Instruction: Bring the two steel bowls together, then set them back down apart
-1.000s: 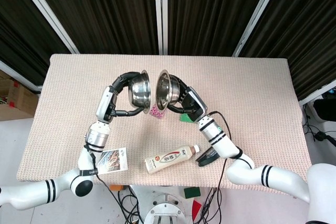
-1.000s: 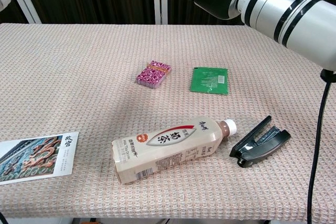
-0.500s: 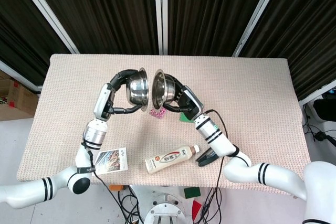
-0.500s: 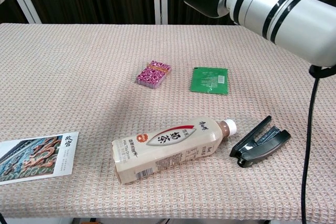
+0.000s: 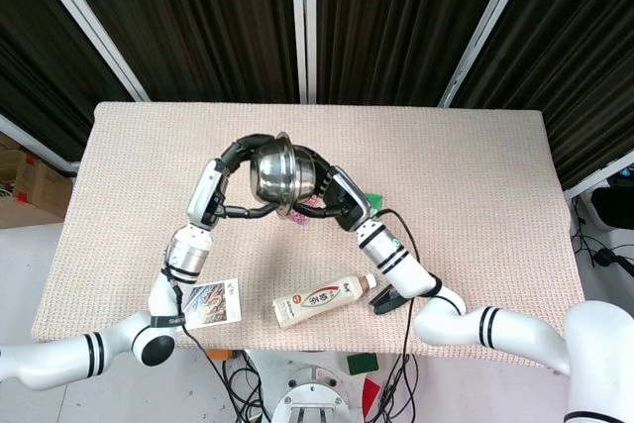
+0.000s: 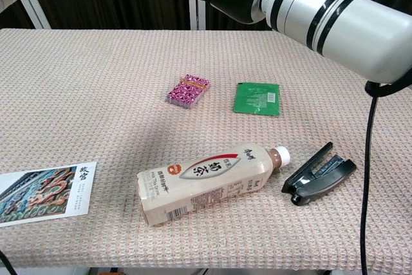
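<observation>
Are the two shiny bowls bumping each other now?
Touching. In the head view the left bowl and right bowl meet with no gap, held up by the left hand and right hand.

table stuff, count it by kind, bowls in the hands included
steel bowls: 2
milk tea bottle: 1
black stapler: 1
green packet: 1
pink patterned pack: 1
postcard: 1
total: 7

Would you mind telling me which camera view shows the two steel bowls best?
The head view: the steel bowls appear brought together rim to rim above the table, with the left hand and right hand holding them from either side. The chest view shows nothing clear of them, only part of a hand at its top edge.
</observation>
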`<state>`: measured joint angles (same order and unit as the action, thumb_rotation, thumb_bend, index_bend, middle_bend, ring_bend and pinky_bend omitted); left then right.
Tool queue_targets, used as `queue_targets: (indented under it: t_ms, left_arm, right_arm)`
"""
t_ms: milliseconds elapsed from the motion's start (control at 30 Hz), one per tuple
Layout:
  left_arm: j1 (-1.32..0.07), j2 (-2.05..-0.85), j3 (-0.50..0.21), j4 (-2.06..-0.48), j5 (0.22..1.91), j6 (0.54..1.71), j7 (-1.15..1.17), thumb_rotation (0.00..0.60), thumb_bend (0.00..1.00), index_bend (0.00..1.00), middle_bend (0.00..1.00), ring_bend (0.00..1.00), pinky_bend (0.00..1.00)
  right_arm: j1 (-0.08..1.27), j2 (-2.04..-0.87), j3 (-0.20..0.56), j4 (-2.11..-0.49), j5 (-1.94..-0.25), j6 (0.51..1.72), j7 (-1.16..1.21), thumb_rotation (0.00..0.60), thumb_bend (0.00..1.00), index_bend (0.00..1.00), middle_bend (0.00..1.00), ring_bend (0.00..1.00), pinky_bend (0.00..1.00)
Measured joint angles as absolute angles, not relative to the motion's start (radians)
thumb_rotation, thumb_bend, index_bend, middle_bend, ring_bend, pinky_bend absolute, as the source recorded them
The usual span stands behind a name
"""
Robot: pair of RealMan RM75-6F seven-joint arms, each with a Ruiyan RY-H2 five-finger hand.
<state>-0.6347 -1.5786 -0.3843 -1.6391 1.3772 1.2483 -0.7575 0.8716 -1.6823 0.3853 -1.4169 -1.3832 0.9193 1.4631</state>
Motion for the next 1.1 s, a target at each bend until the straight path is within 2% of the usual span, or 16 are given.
queue_targets:
  t_ms: [167,567,767,967,1100]
  left_arm:
    - [-0.613,-1.557,-0.385,-1.641,1.369,1.268,-0.781,0.6,0.19,0.52,0.56,0.5,0.64]
    - [-0.654,-1.593,-0.379,-1.627,1.365,1.237,-0.738,0.6,0.19,0.52,0.56,0.5,0.64]
    - [-0.588,-1.53,-0.374,-1.624,1.343,1.277,-0.747,0.6,0.2,0.53,0.56,0.5,0.65]
    - [-0.53,-1.419,-0.35,-1.604,1.264,1.257,-0.643,0.6,0.2,0.54,0.57,0.51,0.65]
    - [-0.515,-1.339,-0.309,-1.596,1.215,1.208,-0.456,0.6,0.2,0.54,0.57,0.51,0.66]
  right_arm:
    - [0.841,-1.661,0.392,-1.416,-1.366,0.942,1.488,0.6,0.39,0.67,0.51,0.45,0.43]
    - [0.881,-1.685,0.389,-1.424,-1.389,0.916,1.466,0.6,0.39,0.67,0.51,0.45,0.43]
    - [0.811,-1.618,0.366,-1.411,-1.382,0.955,1.455,0.6,0.39,0.67,0.51,0.46,0.44]
    - [0.749,-1.526,0.31,-1.403,-1.38,0.975,1.279,0.6,0.39,0.67,0.51,0.48,0.46]
    - [0.709,-1.455,0.265,-1.427,-1.354,0.987,0.995,0.6,0.39,0.67,0.52,0.49,0.46]
